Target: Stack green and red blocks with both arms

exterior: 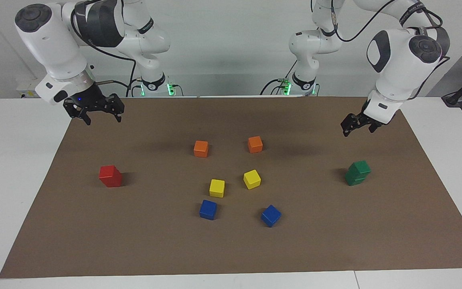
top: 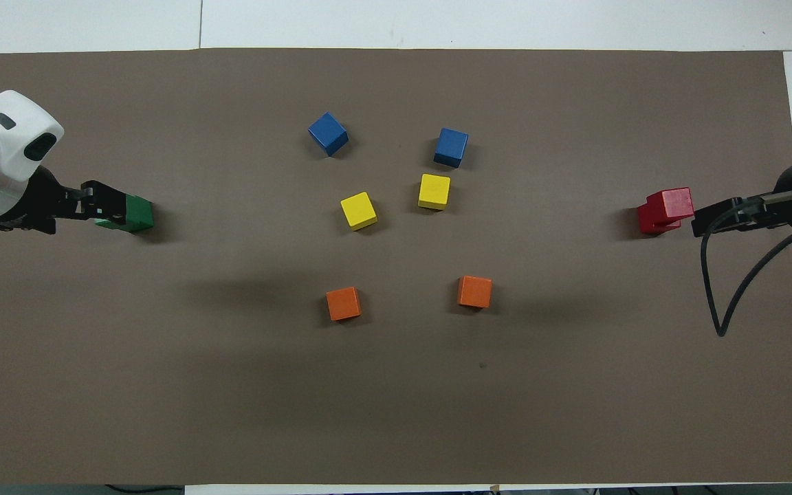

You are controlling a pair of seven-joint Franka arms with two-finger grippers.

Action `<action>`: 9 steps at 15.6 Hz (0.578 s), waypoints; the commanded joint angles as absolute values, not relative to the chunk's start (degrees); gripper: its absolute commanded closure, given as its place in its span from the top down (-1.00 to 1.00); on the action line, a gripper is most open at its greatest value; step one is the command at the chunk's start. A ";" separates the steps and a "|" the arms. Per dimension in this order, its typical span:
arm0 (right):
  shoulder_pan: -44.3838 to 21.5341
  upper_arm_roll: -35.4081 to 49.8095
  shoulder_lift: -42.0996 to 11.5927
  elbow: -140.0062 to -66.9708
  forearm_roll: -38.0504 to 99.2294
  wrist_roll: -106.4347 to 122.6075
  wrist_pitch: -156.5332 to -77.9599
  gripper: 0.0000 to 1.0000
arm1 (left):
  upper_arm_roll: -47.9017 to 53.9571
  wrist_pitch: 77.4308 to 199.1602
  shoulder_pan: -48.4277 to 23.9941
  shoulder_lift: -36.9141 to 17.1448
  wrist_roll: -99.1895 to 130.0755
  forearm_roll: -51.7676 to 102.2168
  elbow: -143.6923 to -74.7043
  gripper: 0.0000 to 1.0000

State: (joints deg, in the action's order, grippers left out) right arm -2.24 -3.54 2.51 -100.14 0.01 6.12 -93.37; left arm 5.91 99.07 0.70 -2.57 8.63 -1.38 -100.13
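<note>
Green blocks (exterior: 358, 173): two, stacked, left arm's end of worktop.
Red blocks (exterior: 110, 176): two, stacked, right arm's end.
Left pincer (exterior: 357, 125): released, raised over mat (exterior: 231, 249).
Right pincer (exterior: 100, 114): released, raised.
Others: two orange, two yellow, two blue, loose mid-mat.

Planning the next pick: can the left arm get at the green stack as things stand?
Probably yes: the left gripper hangs open and empty near the green stack, with nothing between them.

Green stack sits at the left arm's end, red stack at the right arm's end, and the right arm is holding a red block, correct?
No. The right gripper holds nothing; facing view shows it raised, jaws open, clear of the red stack. Green stack placement is right.
</note>
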 commanded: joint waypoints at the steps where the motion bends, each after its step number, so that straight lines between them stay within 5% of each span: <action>1: -1.85 -3.25 3.25 -100.46 -0.09 6.94 -92.37 1.00 | 4.66 97.48 -0.35 -0.36 9.14 -0.53 -101.60 1.00; 9: -2.55 -2.90 3.25 -100.46 -3.52 6.15 -93.60 1.00 | 4.57 97.47 -0.44 1.67 9.14 -0.35 -104.15 1.00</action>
